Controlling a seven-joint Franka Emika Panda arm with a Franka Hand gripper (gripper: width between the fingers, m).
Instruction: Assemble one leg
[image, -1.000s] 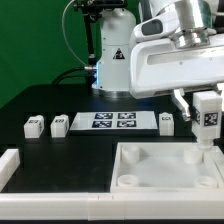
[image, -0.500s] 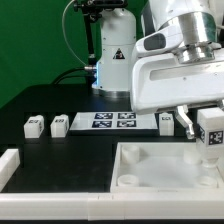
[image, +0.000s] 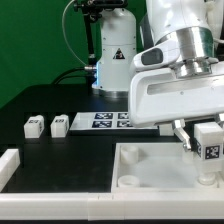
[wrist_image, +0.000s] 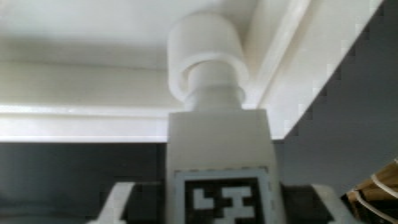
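We see our pincer (image: 204, 136) closed partway on the leg (image: 211, 156), gripped upright between its fingers. Directly beneath the pincer lies the white panel (image: 150, 166); we cannot tell whether the leg touches it.

White leg (image: 207, 166) with black-and-white tag (image: 211, 152), white panel (image: 150, 187), black table (image: 60, 158).
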